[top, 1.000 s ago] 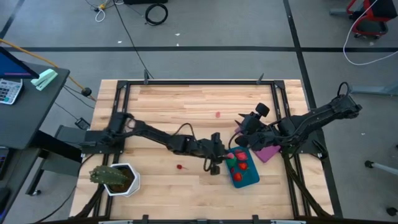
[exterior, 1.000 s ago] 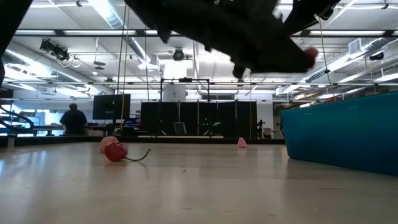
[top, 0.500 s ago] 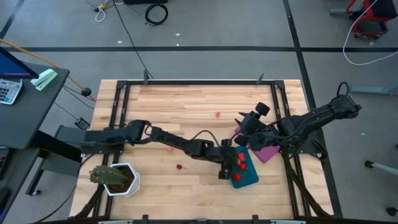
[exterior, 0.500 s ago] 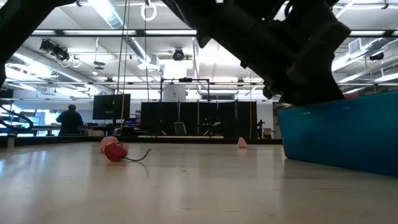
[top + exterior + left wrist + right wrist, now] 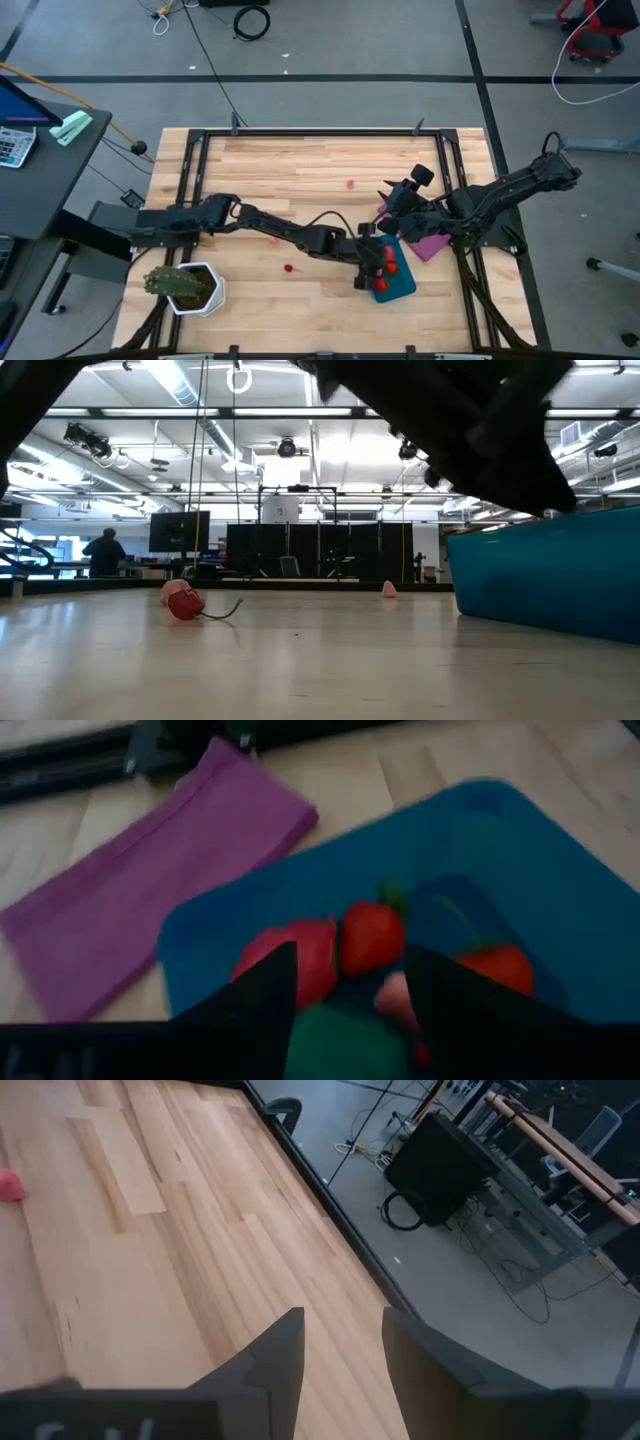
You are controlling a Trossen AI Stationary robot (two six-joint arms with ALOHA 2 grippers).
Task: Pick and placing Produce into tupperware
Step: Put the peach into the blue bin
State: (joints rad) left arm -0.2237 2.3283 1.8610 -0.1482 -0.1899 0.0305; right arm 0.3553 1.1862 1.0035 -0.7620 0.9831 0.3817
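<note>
Wooden tabletop (image 5: pixel 300 170) carries the teal container (image 5: pixel 398 283) near its right front, where the left gripper (image 5: pixel 345 1000) hovers with fingers parted above the green piece (image 5: pixel 340 1042) and the strawberries (image 5: pixel 372 935) inside, holding nothing.

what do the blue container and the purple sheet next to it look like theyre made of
The tupperware looks like smooth teal plastic: rounded corners, an even, faintly glossy surface, and a solid opaque wall in the low view. The purple sheet looks like soft matte cloth or felt, lying flat with a fold-like ridge along one edge; which of the two is unclear.
</note>
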